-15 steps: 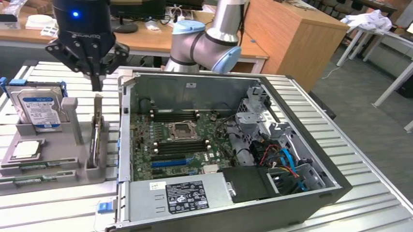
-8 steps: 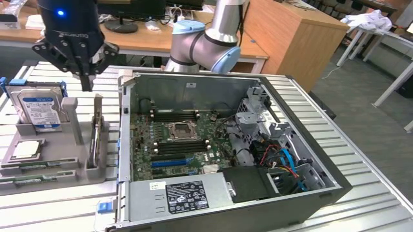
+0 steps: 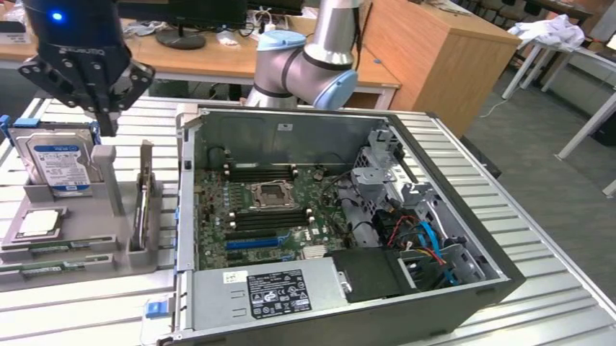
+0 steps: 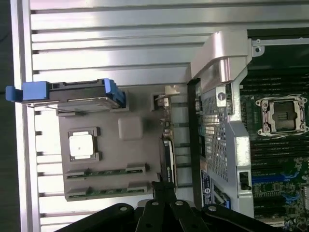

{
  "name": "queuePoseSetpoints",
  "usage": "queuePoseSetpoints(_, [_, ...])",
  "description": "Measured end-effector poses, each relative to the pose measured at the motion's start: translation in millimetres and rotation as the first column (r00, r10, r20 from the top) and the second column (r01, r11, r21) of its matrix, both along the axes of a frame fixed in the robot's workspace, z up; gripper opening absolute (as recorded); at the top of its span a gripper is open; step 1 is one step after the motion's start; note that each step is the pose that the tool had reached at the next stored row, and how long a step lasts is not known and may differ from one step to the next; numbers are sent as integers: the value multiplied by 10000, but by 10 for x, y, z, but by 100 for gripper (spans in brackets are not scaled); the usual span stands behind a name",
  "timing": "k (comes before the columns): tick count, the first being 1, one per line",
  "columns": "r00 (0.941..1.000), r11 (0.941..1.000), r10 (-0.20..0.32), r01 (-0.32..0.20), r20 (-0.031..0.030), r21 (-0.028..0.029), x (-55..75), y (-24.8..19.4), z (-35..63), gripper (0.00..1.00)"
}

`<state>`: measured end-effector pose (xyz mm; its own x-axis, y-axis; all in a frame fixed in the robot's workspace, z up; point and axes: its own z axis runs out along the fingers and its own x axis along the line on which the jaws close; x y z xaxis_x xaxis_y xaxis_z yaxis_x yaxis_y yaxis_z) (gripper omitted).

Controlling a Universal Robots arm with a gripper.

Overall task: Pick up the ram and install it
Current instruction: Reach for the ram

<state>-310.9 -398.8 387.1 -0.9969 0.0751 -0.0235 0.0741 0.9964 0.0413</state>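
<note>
Jaws closed, pointing straight down, above parts tray [image 3: 108, 189]

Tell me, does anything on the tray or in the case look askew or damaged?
Nothing stands out. Both ram sticks stand on edge in their tray slots, the drive and card stand in theirs, and inside the open case I see nothing loose.
</note>
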Motion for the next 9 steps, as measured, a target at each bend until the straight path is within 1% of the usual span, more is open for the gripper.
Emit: queuePoseSetpoints(9, [10000, 10000, 0, 0, 1, -19, -283, 2, -16, 11])
